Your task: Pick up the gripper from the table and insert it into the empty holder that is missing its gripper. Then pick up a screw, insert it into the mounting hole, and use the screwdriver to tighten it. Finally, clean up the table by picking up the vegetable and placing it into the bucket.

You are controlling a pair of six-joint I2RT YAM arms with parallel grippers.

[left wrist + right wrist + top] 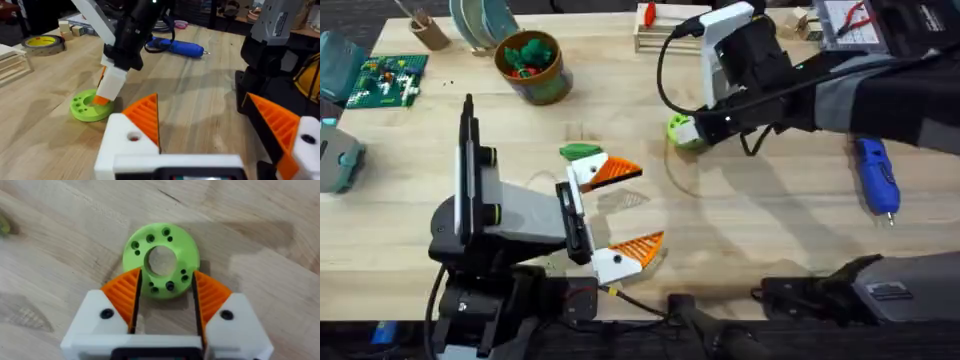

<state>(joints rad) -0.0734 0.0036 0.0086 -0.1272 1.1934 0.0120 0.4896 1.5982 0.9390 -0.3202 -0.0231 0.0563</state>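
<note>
My left gripper [632, 208] stands open at mid-table, and each white holder block [588, 172] carries an orange ribbed gripper pad [145, 112]. A mounting hole [133, 136] shows in the far block. The dark-green vegetable [582, 151] lies just beyond the upper finger. My right gripper [166, 280] is lowered onto the lime-green disc [161, 260], its orange pads straddling the disc's near edge with a gap between them. Small dark screws [170, 286] sit in the disc's holes. The blue screwdriver [876, 175] lies at the right. The bucket [532, 65] stands at the back left.
A wooden rack [665, 35] with a red-handled tool [648, 14] stands at the back. A green baseplate [385, 80] and a tan cup [428, 30] are at the far left. A yellow tape roll [44, 44] lies beyond the disc.
</note>
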